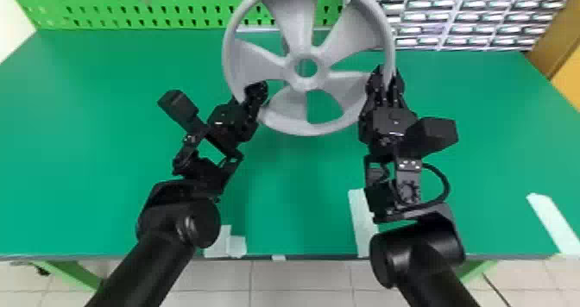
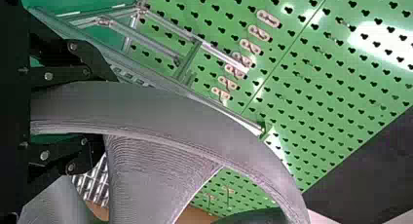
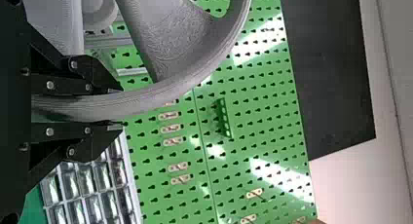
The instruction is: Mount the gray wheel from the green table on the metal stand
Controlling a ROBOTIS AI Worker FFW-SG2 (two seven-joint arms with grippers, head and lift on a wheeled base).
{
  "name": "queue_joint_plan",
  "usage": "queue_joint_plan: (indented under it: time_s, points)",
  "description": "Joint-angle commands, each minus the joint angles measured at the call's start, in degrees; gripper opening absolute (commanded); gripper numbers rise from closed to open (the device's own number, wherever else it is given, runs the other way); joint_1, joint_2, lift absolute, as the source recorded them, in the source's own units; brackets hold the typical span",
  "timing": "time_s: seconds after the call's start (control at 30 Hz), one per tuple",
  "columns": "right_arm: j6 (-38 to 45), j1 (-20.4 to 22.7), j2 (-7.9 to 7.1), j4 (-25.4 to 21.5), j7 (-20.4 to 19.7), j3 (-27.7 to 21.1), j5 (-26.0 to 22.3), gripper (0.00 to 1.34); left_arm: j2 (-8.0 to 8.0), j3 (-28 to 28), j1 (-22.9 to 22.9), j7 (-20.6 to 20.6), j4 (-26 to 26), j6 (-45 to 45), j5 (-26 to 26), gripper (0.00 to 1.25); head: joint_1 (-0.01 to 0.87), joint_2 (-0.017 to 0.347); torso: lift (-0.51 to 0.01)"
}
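In the head view the gray wheel (image 1: 305,127) is held up over the green table (image 1: 86,155), its open hub facing the camera. My left gripper (image 1: 254,97) is shut on the rim at the lower left, and my right gripper (image 1: 385,79) is shut on the rim at the right. In the left wrist view the wheel rim (image 2: 160,107) runs between the fingers of the left gripper (image 2: 97,107). The right gripper (image 3: 109,107) pinches the rim (image 3: 160,95) in the right wrist view. Part of the metal stand (image 2: 160,46) shows beyond the wheel in the left wrist view.
A green pegboard (image 1: 129,4) and a rack of small bins (image 1: 466,17) stand along the table's back. Pale tape strips (image 1: 361,224) lie near the front edge. Metal clips (image 3: 170,128) hang on the pegboard.
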Motion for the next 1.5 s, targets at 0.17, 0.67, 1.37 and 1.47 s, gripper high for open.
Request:
queue_joint_plan:
  time_s: [0.17, 0.67, 1.37, 1.47]
  points:
    - [-2.9, -2.9, -0.33, 5.0, 0.0, 2.3, -1.4, 0.24, -0.74, 0.9, -1.2, -0.1, 2.9, -2.3, -3.5, 0.38, 0.868, 0.052, -0.093]
    - [-4.6, -5.1, -0.42, 8.9, 0.0, 3.3, -1.4, 0.24, -1.26, 2.6, -3.1, 0.4, 7.2, -7.5, -8.3, 0.38, 0.868, 0.052, -0.093]
    - [-5.9, -8.7, -1.03, 12.4, -0.1, 3.4, -1.3, 0.24, -2.05, -0.1, -9.1, 0.7, 16.5, -13.1, -8.4, 0.38, 0.868, 0.052, -0.093]
    - [-6.2, -9.5, -1.03, 13.6, -0.1, 3.7, -1.7, 0.24, -2.05, -0.4, -9.9, 0.7, 17.5, -13.7, -8.5, 0.38, 0.868, 0.052, -0.093]
